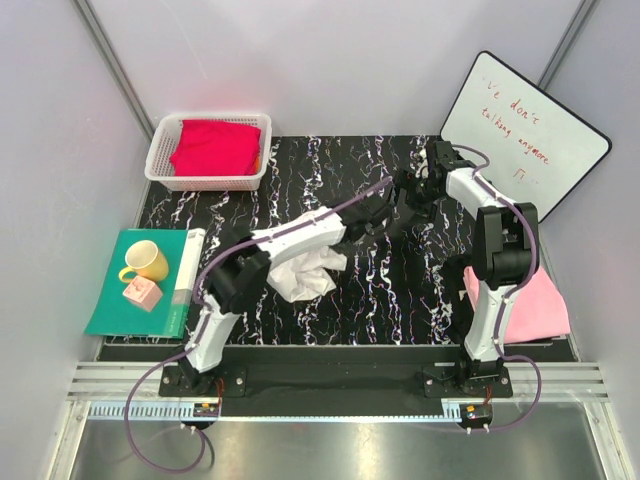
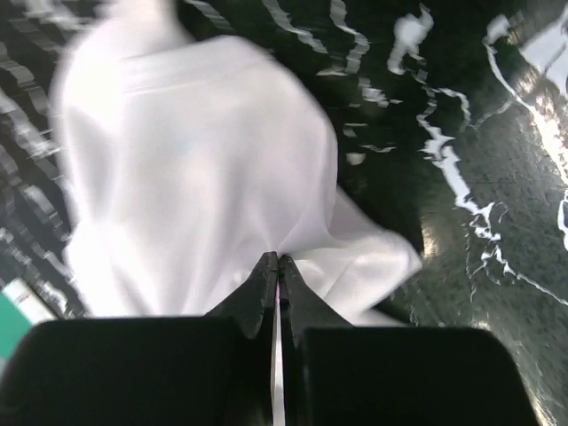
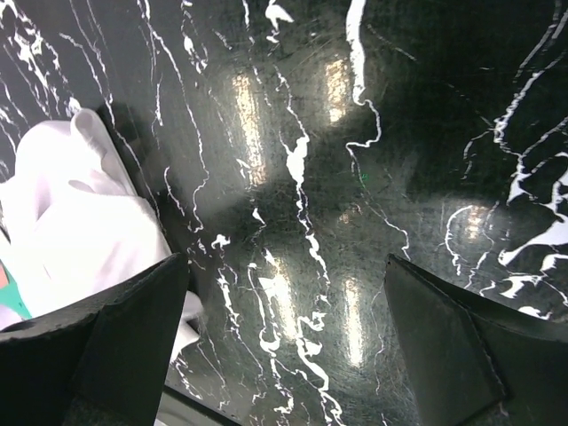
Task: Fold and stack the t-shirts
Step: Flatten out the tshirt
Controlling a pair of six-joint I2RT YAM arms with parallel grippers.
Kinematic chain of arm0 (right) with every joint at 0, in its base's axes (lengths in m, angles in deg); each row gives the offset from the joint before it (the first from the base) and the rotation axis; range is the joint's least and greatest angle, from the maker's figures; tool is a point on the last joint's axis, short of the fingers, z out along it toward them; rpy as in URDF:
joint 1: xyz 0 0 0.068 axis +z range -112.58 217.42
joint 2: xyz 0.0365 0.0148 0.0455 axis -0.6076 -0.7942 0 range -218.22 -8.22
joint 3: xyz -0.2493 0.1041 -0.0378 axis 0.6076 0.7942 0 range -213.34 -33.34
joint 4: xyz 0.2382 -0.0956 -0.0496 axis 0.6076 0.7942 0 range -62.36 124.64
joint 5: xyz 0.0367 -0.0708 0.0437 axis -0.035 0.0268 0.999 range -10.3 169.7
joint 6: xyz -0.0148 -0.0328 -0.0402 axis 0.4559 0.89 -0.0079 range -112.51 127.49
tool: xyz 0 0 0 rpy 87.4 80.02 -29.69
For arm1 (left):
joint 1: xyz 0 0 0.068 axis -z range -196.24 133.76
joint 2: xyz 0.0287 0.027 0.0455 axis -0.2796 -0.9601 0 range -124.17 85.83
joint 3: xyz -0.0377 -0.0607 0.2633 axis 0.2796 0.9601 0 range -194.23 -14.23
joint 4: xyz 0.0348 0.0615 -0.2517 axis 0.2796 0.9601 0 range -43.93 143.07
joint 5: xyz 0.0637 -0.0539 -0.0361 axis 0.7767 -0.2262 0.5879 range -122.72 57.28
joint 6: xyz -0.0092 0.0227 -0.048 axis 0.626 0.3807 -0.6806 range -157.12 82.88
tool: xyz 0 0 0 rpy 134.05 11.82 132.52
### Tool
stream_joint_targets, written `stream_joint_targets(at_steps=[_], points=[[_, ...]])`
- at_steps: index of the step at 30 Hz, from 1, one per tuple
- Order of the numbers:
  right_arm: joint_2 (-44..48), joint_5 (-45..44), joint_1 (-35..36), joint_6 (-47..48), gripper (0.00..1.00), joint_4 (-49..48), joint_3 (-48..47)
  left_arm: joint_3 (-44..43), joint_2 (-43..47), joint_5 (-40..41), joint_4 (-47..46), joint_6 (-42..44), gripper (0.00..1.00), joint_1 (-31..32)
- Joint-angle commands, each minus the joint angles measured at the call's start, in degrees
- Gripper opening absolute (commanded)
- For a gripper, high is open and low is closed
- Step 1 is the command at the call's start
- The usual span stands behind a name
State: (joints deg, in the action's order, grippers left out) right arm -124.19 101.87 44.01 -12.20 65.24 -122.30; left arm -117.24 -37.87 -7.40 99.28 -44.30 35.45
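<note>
Soft white cloth t-shirt (image 1: 305,272) bunched up on the black marbled table (image 1: 400,290), left gripper (image 2: 278,266) pinched tight on its cloth, right gripper (image 3: 284,266) spread wide, holding nothing, red cloth t-shirt (image 1: 215,147) in a white plastic basket (image 1: 160,160)

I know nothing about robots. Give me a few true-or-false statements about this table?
1. The red t-shirt lies in the white basket. True.
2. The left fingers stand open. False: they are pinched shut on the white t-shirt.
3. The right fingers grip a shirt. False: they are open and empty; the pink t-shirt lies apart from them.
4. A yellow mug stands on the teal mat. True.
</note>
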Motion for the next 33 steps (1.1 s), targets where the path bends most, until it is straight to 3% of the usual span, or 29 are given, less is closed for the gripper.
stream_joint_targets(at_steps=[1,11,21,25,33], points=[[0.7,3.4,1.1,2.1,0.98,0.4,-2.2,-1.1,13.3,9.1,1.4,-7.5,0.0,-3.4],[2.8,6.9,13.5,5.3,0.95,1.0,-3.4,11.1,33.3,14.2,13.9,-24.4,0.0,-13.5],[1.5,10.6,20.4,4.1,0.93,2.6,-2.5,27.5,53.6,10.5,32.3,-49.8,0.0,-13.8],[-0.4,9.5,21.2,3.8,0.93,2.6,-1.4,32.3,59.3,9.0,33.3,-52.4,0.0,-13.9],[-8.9,13.3,24.5,3.5,0.89,1.5,-5.0,34.2,57.2,8.9,32.1,-51.9,0.0,-13.8]])
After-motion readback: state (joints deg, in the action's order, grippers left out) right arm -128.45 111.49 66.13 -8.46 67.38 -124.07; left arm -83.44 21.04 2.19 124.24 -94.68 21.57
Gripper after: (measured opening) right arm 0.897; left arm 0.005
